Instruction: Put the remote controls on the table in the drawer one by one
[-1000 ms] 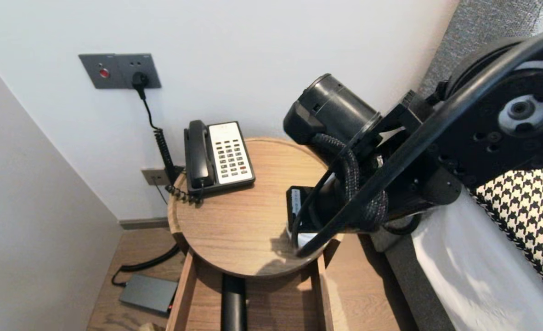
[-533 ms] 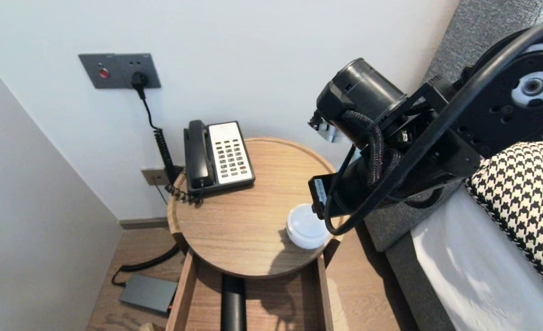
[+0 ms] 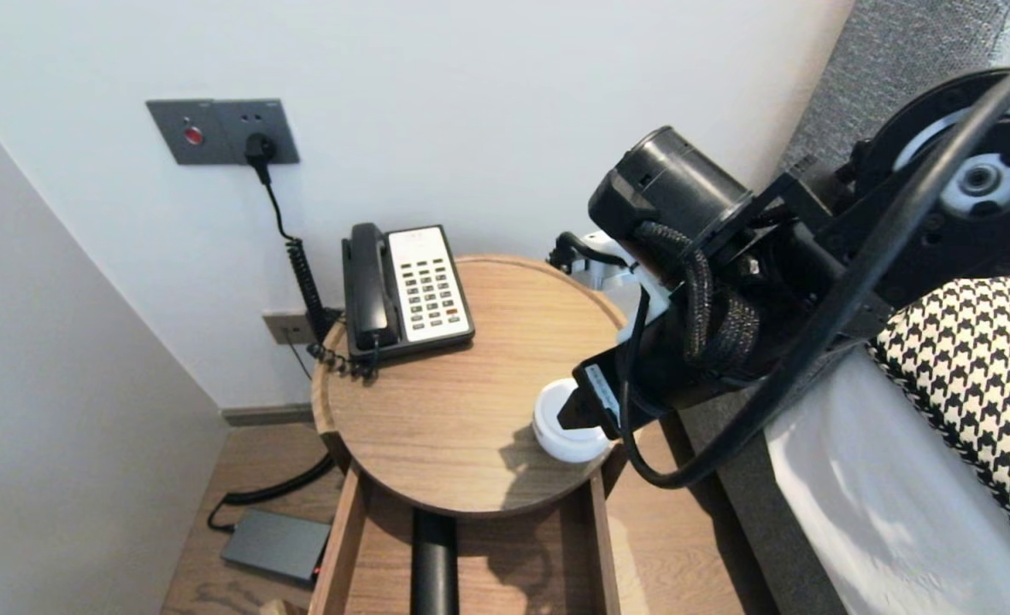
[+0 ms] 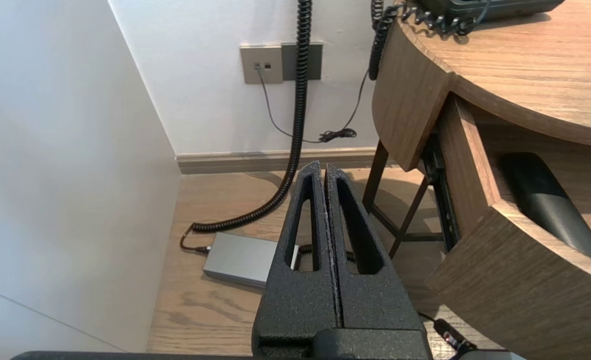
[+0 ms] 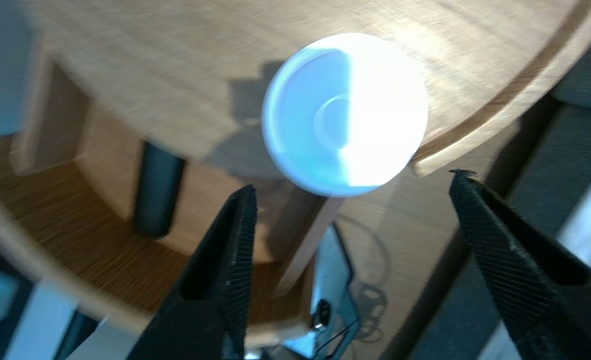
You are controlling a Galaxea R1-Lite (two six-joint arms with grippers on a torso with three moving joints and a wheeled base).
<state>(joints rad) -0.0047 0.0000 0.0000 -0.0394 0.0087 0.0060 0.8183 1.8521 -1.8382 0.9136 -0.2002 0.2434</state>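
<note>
White round container (image 3: 559, 430) sits at the near-right rim of the round bedside table (image 3: 437, 401), close to the edge. Right gripper (image 5: 353, 181) is above it, jaws wide apart, holding nothing. It looks light, rigid, smooth plastic, probably slippery: pinch the low side wall across the diameter. Left gripper (image 4: 324, 172) is closed, parked low left of the table.

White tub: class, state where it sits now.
In the head view, the white tub sits near the right front edge of the round table, close to the open right hand, apart from the telephone.
</note>
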